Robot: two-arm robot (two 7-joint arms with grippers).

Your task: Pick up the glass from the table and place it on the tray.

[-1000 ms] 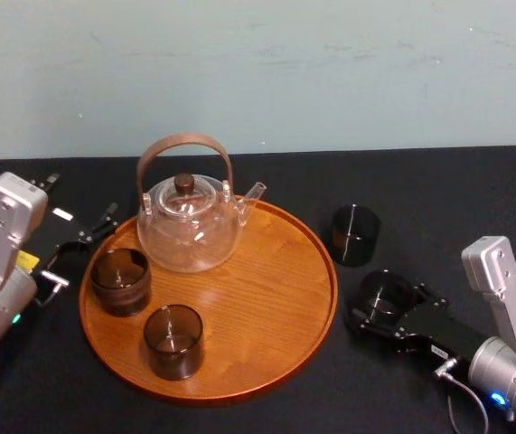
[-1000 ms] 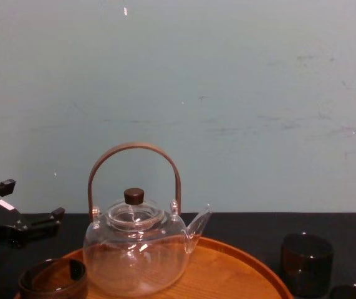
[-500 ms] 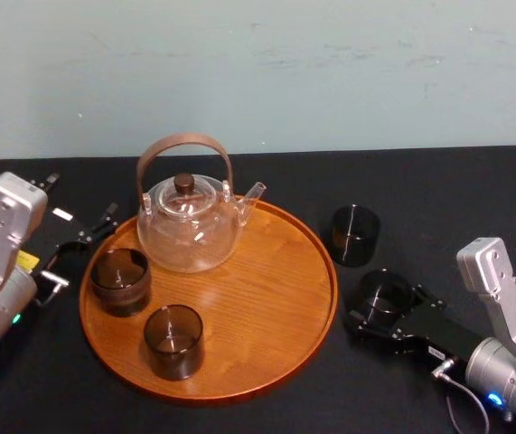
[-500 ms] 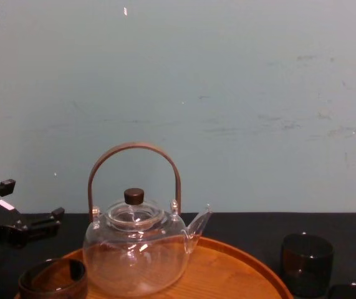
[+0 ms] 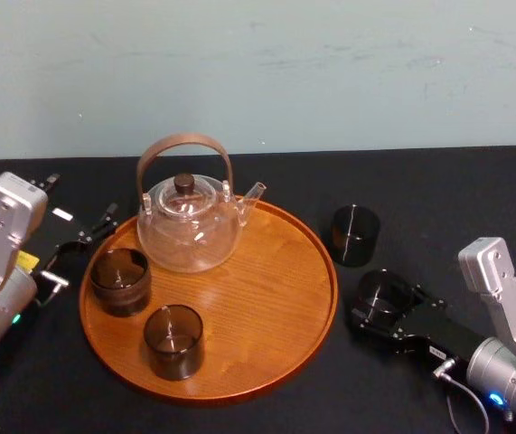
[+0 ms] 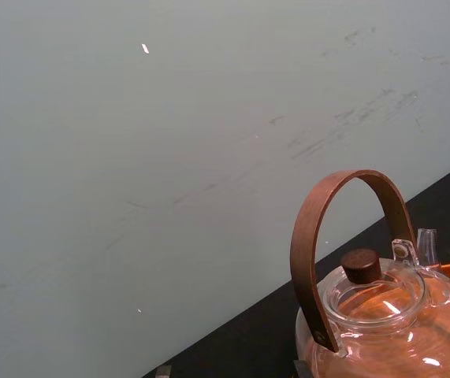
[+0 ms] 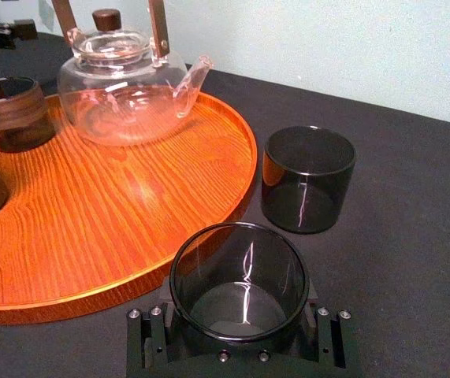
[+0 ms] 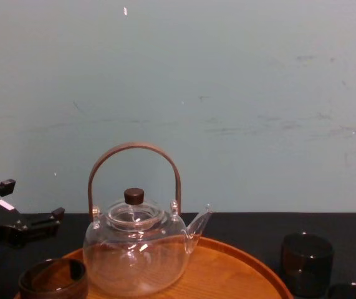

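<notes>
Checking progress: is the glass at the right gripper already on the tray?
No, the glass at the right gripper stands on the table, beside the tray.

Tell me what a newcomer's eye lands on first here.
The orange-brown tray at the middle of the black table, with the clear glass teapot and two dark glasses standing on it, draws the eye first. Next comes the right tool, low on the table right of the tray, set around a third dark glass, with a fourth glass free beyond it. The left tool sits parked left of the tray.
</notes>
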